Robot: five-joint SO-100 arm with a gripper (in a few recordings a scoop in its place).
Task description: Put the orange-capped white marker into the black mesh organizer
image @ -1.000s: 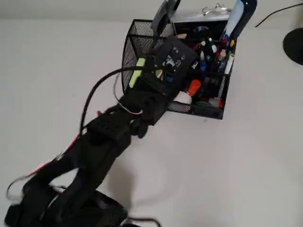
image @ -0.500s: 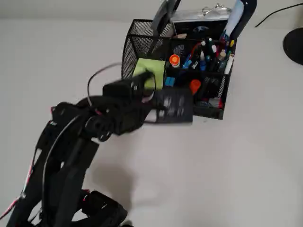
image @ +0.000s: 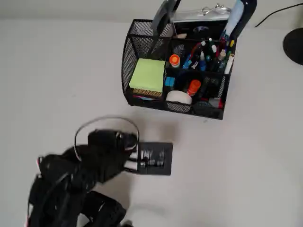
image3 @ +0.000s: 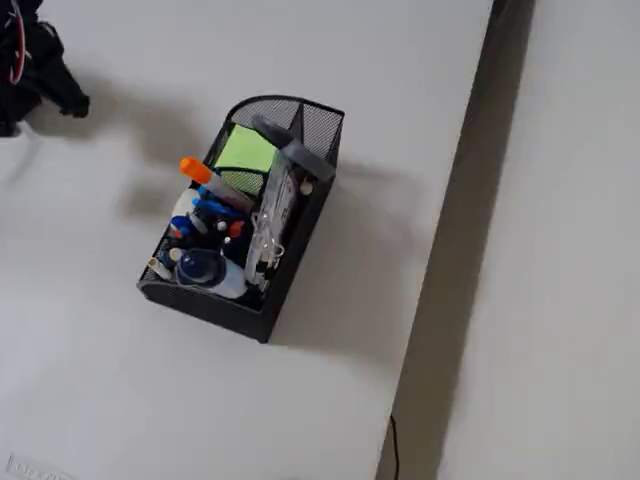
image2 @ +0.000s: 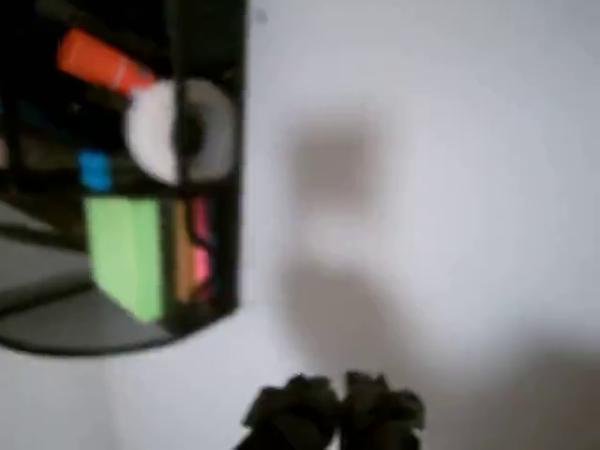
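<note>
The orange-capped white marker point(image: 174, 60) stands upright in a middle compartment of the black mesh organizer point(image: 142, 29), cap up, among other pens. In the fixed view the marker's orange cap point(image3: 195, 168) pokes out above the organizer's rim point(image3: 285, 103). My gripper point(image2: 336, 411) shows blurred at the bottom of the wrist view, fingers together with nothing between them, well clear of the organizer wall point(image2: 211, 56). The black arm point(image: 94, 165) sits folded at the lower left of the overhead view, and the gripper point(image3: 68, 100) is at the top left corner of the fixed view.
The organizer also holds a green sticky-note pad point(image: 148, 74), a white tape roll point(image: 179, 96), a stubby orange-topped bottle point(image: 193, 87) and blue-capped pens point(image: 203, 61). A dark round base point(image: 294, 43) sits at the right edge. The table edge point(image3: 470, 200) runs down the right.
The arm has pulled back from over the organizer toward the lower left of the overhead view and folded down. The marker now stands uncovered in the organizer.
</note>
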